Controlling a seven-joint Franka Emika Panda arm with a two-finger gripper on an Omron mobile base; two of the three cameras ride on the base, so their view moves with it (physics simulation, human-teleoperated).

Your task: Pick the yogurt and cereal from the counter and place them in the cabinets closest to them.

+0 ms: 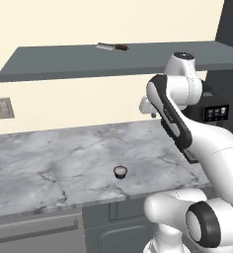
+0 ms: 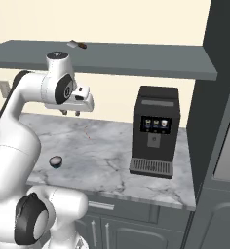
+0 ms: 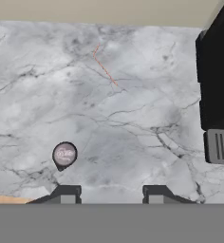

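Yogurt [image 3: 64, 154] sitting upright on the marble table [image 3: 133, 118], well below and off to the near-left of the pincer [image 2: 71, 113], hanging high, empty, tips wide open, so probably down-and-left.

The counter [image 1: 49, 168] is grey-white marble with dark veins. The yogurt [image 1: 120, 171] is a dark cup with a pale whitish top. The cabinets [image 1: 64, 62] are dark grey-blue. The coffee machine [image 2: 155, 131] is black.
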